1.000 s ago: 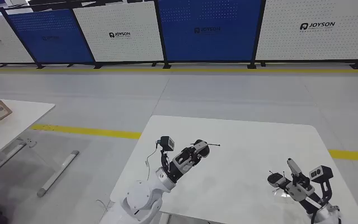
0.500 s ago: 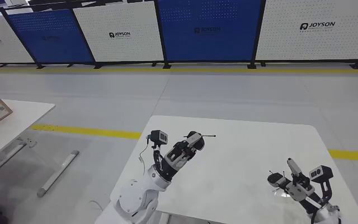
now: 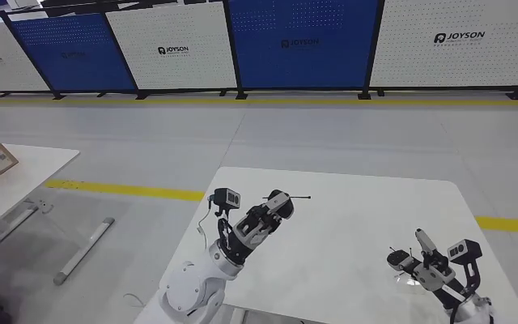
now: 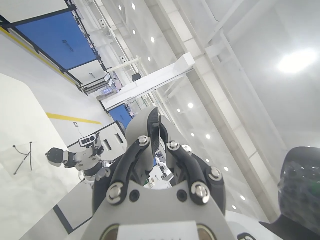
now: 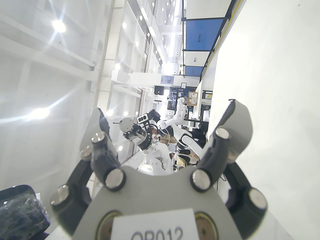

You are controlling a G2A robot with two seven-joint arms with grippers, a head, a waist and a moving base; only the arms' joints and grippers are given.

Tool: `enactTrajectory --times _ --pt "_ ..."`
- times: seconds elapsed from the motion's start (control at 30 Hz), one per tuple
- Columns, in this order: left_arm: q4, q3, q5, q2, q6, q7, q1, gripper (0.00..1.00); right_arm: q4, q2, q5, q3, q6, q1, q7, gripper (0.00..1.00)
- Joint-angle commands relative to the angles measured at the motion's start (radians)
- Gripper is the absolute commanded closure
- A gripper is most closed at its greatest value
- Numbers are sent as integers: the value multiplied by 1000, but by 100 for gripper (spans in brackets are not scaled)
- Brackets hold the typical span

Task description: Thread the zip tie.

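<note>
Zip tie (image 3: 299,197) juts sideways from the left gripper (image 4: 157,122), its fingers pinched tight on the strip, over the left part of the white table (image 3: 364,211); the right gripper (image 5: 166,111) sits near the table's right front corner, fingers spread, holding nothing; spare ties (image 4: 22,154) lie just beside it.

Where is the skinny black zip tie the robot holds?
In the top view, the thin black zip tie sticks out of the left gripper, over the white table's left side.
</note>
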Motion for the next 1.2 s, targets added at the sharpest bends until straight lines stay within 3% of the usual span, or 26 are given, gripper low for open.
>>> enactTrajectory --times 0.0,0.1,0.23,0.37,1.17 --pt "36 22 45 -2 17 12 -12 100 0 0 0 0 0 0 0 0" --pt "97 50 107 -7 21 67 -30 100 0 0 0 0 0 0 0 0" --pt "170 79 141 -11 23 79 -51 100 0 0 0 0 0 0 0 0" --pt "208 94 155 -13 21 75 -58 100 0 0 0 0 0 0 0 0" --pt "210 96 156 -14 18 73 -59 100 0 0 0 0 0 0 0 0"
